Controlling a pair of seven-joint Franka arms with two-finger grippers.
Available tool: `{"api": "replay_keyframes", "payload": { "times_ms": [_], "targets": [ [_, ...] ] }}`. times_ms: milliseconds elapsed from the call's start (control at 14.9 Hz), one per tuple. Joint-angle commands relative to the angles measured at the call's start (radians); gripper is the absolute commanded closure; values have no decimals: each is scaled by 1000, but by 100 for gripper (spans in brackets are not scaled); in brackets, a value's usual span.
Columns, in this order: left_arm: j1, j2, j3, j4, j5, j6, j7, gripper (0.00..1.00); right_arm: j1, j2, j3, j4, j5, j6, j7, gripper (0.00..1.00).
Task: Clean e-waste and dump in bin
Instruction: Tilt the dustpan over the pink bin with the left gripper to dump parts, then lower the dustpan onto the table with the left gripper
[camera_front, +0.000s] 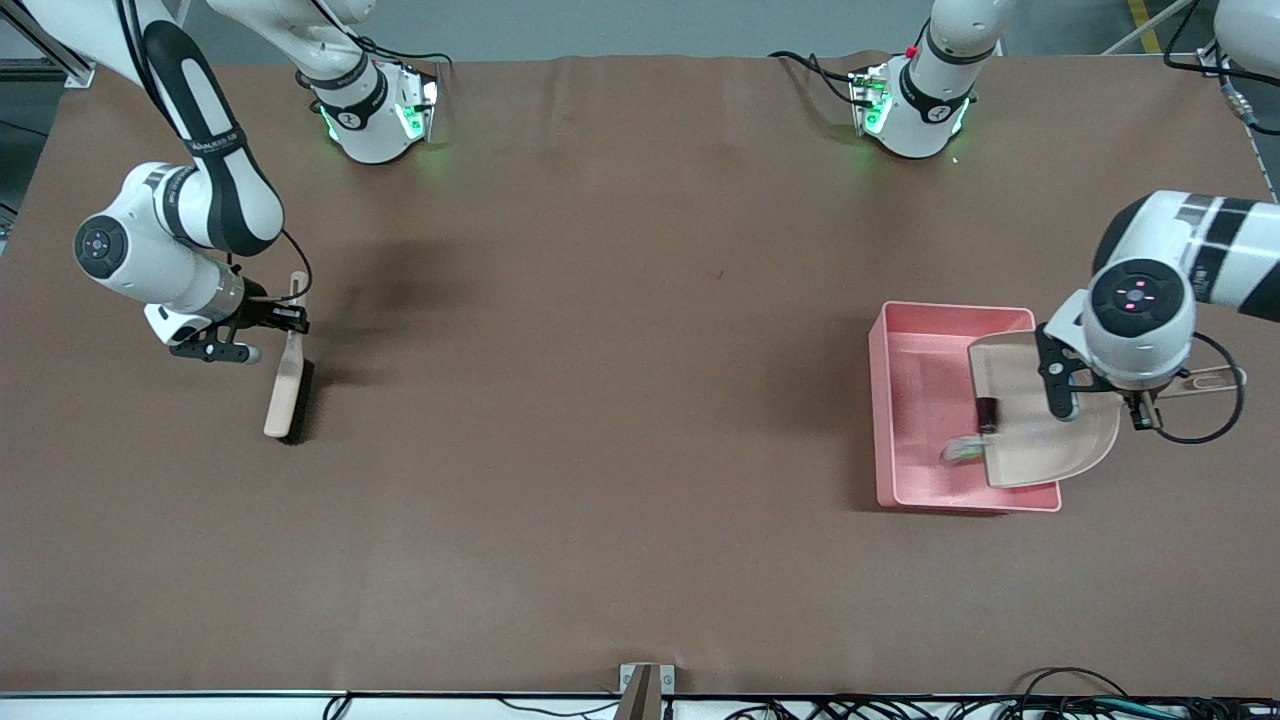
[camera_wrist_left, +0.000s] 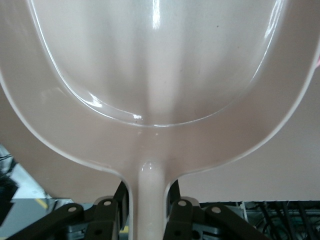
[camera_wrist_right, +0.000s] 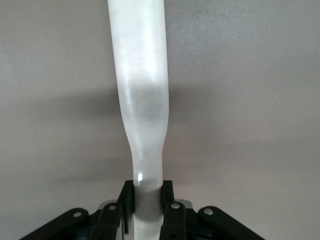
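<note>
Sliding off the dustpan over the pink bin (camera_front: 905, 420) are two e-waste parts (camera_front: 975, 430).

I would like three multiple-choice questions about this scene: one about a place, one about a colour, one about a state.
1. Where is the beige plastic dustpan?
A. flat on the brown table
B. over the pink rectangular plastic bin
C. beside the brush

2. What colour is the bin?
A. blue
B. pink
C. green

3. What is the state of the right gripper?
A. shut on the handle of the wooden brush with dark bristles
B. open over the bin
C. shut on the dustpan

Answers: 1 B, the left gripper holds the dustpan by its handle above the bin, with the small e-waste pieces at its lip. 2 B, its walls are pink. 3 A, the right wrist view shows its fingers clamped on the handle.
</note>
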Motion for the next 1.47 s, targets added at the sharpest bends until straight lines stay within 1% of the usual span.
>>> {"api": "replay_keyframes", "payload": {
  "times_ms": [0,67,268,335,402,469,536,670,804,939,1140,1274,1408],
  "targets": [
    [-23,-34,-3,-1,42,-14,-8,89,-20,-34,16,-31,-11,10,-7,50],
    [-34,-33,-3,17,42,-15,-6,89,-20,-28,15,-30,-9,12,-7,47],
    [-81,-33,-5,79,28,-15,-5,89,-20,-26,16,-28,-4,10,-5,29],
    [-90,-33,-8,103,10,-15,-12,89,-20,-29,16,-25,-4,7,-4,19],
    [-95,-30,-25,140,-44,-14,-24,89,-22,-29,16,-21,-4,4,-5,9],
    [-109,-24,-28,171,-87,-14,-31,89,-20,-31,16,-11,-4,-11,-7,1],
    [-142,-19,-28,189,-113,-14,-38,89,-20,-31,16,-1,-4,-30,-5,0],
    [-219,-19,-28,209,-122,-15,-102,89,-22,-32,15,37,-3,-82,-5,0],
    [-306,-2,-23,232,-126,-15,-156,89,-23,-40,12,131,-3,-208,-4,0],
    [-368,45,-23,261,-155,-14,-210,89,-29,-43,8,278,-4,-395,-7,0],
    [-452,107,-22,265,-162,-14,-311,89,-62,-48,5,502,-8,-595,-9,0],
    [-523,163,-20,265,-161,-11,-389,89,-60,-41,7,658,-18,-690,-2,0],
    [-580,218,-14,265,-158,-11,-426,89,-60,-22,7,801,-20,-743,-7,0]
  ]
}}
